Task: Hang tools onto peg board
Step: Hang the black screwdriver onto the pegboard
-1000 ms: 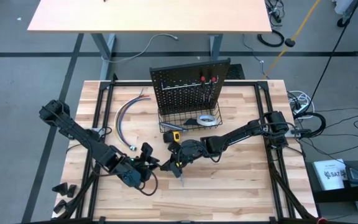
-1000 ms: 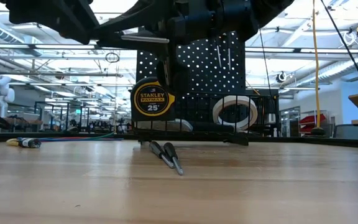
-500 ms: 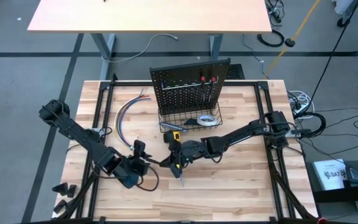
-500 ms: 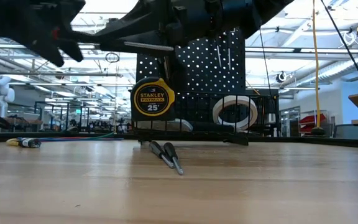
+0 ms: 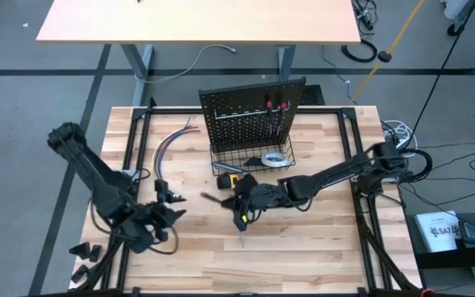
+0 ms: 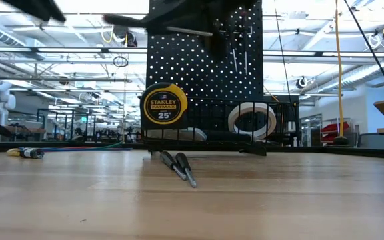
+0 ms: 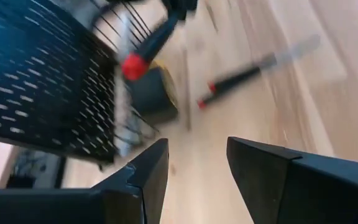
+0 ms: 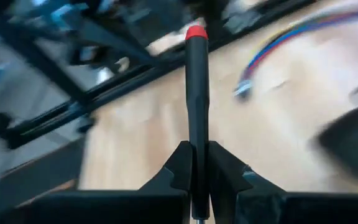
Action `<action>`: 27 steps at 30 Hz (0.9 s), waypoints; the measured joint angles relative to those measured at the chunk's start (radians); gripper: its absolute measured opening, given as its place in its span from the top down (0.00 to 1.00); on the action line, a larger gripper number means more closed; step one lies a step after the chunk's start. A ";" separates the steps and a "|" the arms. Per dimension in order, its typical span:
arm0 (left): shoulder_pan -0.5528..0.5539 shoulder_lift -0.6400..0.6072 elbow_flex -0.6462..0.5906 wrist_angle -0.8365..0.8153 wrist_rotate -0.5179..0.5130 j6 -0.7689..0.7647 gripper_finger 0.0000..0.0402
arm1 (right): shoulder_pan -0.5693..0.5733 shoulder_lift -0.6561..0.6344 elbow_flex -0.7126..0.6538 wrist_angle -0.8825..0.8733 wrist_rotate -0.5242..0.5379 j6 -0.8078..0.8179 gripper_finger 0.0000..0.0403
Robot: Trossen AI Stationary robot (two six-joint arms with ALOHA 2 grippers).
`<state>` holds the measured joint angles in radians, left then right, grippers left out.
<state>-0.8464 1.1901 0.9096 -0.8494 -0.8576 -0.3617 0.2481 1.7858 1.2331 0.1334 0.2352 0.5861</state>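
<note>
Table (image 5: pixel 303 256) of pale wooden planks, carrying all items. Peg board (image 5: pixel 250 111), an upright black perforated panel at the far centre, with two red-ended screwdrivers (image 5: pixel 275 106) hanging near its top right. Wire basket (image 5: pixel 221 157), black, fixed along the board's foot; it holds a white tape roll (image 5: pixel 276 158) at the right and a dark, flat tool beside it, too unclear to name. Cables (image 5: pixel 167 148), a coloured bundle, lie left of the board. Tape measure (image 6: pixel 163 105), yellow and black, stands just in front of the basket's left end. Right gripper (image 8: pixel 194 163), near the centre of the table, is clamped on a slim screwdriver with a dark handle (image 8: pixel 196 93) and red end cap. Two more screwdrivers (image 6: pixel 179 165) lie side by side on the table, nearer than the basket. Left gripper (image 7: pixel 194 165) hangs over the near left of the table, fingers spread apart and empty.
</note>
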 joint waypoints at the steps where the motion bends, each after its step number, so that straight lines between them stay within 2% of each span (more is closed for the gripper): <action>1: -0.015 -0.024 0.000 0.014 -0.036 0.000 0.57 | 0.005 -0.017 0.000 -0.024 0.049 -0.021 0.96; 5: -0.056 -0.095 -0.004 0.092 -0.180 0.002 0.57 | 0.028 -0.077 0.000 -0.039 0.214 -0.122 0.96; 8: -0.064 -0.134 -0.057 0.218 -0.209 0.068 0.57 | 0.057 -0.115 0.000 -0.032 0.338 -0.208 0.96; 10: -0.060 -0.157 -0.108 0.339 -0.150 0.118 0.57 | 0.082 -0.133 0.000 -0.035 0.425 -0.260 0.96; 14: -0.028 -0.185 -0.239 0.674 0.038 0.232 0.57 | 0.134 -0.163 0.000 -0.034 0.560 -0.330 0.96; 20: 0.102 -0.183 -0.427 1.214 0.326 0.380 0.57 | 0.187 -0.172 0.000 -0.041 0.676 -0.358 0.96; 24: 0.232 -0.176 -0.477 1.376 0.433 0.396 0.57 | 0.207 -0.172 0.000 -0.066 0.756 -0.365 0.96; 27: 0.336 -0.167 -0.480 1.444 0.511 0.395 0.57 | 0.205 -0.176 -0.034 -0.075 0.765 -0.363 0.96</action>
<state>-0.5100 1.0232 0.4297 0.5949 -0.3470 0.0334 0.4528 1.6098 1.1989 0.0580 1.0004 0.2227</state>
